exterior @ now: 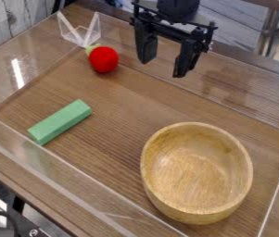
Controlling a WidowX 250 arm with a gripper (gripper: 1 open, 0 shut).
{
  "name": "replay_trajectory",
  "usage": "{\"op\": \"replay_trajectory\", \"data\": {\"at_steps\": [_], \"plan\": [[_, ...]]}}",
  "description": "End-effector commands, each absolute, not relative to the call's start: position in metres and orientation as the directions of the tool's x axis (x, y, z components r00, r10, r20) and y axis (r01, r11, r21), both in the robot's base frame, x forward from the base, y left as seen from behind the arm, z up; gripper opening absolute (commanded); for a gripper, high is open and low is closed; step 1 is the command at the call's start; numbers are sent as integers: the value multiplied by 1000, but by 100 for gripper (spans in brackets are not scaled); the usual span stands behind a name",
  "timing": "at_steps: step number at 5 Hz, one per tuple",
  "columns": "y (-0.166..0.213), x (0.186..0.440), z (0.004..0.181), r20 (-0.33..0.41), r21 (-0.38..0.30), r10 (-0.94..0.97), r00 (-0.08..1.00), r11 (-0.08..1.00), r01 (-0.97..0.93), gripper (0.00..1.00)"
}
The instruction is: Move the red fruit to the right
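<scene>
Currently | red fruit (103, 60) left of claw (167, 72) in view | claw released

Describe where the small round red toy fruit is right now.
In the camera view, the red fruit sits toward the upper left, left of the black gripper and beyond the green rectangular block.

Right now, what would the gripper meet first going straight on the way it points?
Probably bare table: the fingers seem to point down, right of the red fruit, though depth is unclear.
</scene>
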State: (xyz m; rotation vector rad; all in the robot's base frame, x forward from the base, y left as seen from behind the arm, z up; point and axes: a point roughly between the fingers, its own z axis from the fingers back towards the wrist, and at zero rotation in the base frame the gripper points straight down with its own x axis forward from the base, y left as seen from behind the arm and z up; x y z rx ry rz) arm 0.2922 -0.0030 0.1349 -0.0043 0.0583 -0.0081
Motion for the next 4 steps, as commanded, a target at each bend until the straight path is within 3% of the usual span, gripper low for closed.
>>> {"op": "replay_trajectory", "data": {"at_steps": [1, 3, 4], "plan": [[-11, 289, 127, -82, -8, -29, 996, 1000, 28, 100], [50, 299, 131, -36, -50, 266, 963, 962, -267, 100], [83, 315, 128, -18, -74, 441, 897, 895, -441, 100]]}}
